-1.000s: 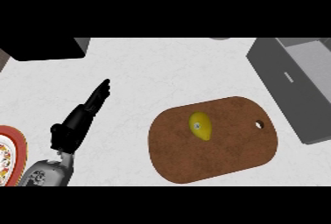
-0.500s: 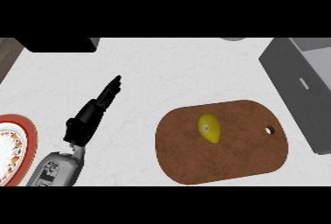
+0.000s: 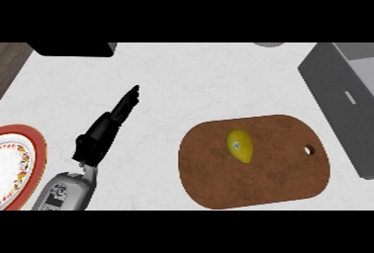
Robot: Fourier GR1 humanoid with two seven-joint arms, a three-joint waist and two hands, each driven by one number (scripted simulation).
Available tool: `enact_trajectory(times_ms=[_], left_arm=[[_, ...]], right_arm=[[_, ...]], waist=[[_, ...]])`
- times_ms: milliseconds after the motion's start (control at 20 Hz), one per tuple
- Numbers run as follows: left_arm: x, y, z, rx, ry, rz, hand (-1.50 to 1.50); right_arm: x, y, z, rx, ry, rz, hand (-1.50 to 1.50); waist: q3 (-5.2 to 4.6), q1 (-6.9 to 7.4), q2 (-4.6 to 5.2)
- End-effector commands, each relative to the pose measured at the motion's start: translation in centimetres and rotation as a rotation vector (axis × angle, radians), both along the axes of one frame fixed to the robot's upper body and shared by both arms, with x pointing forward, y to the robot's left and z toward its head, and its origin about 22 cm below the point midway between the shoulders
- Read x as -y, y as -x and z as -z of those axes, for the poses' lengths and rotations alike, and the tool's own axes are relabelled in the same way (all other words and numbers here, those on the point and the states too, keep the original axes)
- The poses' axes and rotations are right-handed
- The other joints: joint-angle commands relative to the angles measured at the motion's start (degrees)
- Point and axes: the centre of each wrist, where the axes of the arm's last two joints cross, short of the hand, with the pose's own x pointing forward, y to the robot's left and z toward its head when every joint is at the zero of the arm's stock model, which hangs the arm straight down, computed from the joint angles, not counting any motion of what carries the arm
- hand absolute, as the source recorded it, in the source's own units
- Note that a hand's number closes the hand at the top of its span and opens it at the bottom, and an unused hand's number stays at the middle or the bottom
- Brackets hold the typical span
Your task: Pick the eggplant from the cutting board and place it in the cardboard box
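No readable text, labels or numbers anywhere; small round sticker on the yellow fruit [image 3: 240, 145] is too tiny to make out

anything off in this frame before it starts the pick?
One mismatch: the thing on the cutting board is a small yellow, teardrop-shaped item, not eggplant-coloured. The box at right looks grey, not cardboard brown. Only the left hand shows, fingers straight. Nothing spilled or tipped.
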Motion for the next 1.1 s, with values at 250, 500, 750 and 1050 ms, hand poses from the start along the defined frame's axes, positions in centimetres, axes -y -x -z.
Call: enact_trajectory(times_ms=[250, 500, 750, 1050], left_arm=[[0.3, 0.1, -0.4, 0.002, -0.003, 0.03, 0.0], [0.3, 0.3, 0.6, 0.007, -0.002, 0.016, 0.0], [0.2, -0.5, 0.3, 0.005, 0.003, 0.025, 0.0], [1.1, -0.3, 0.8, 0.014, 0.008, 0.038, 0.0]], right_arm=[[-2.1, -5.9, 4.5, -0.025, 0.122, 0.037, 1.5], [-2.4, -8.3, 8.4, -0.075, 0.124, 0.042, 1.5], [-2.1, -9.5, 12.6, -0.26, -0.025, 0.11, -1.5], [-1.6, -10.9, 12.5, -0.309, -0.12, 0.04, -1.5]], waist=[[0.03, 0.91, 0.19], [0.03, 0.22, 0.11], [0.1, 1.2, 0.52], [0.13, 0.9, 0.48]])
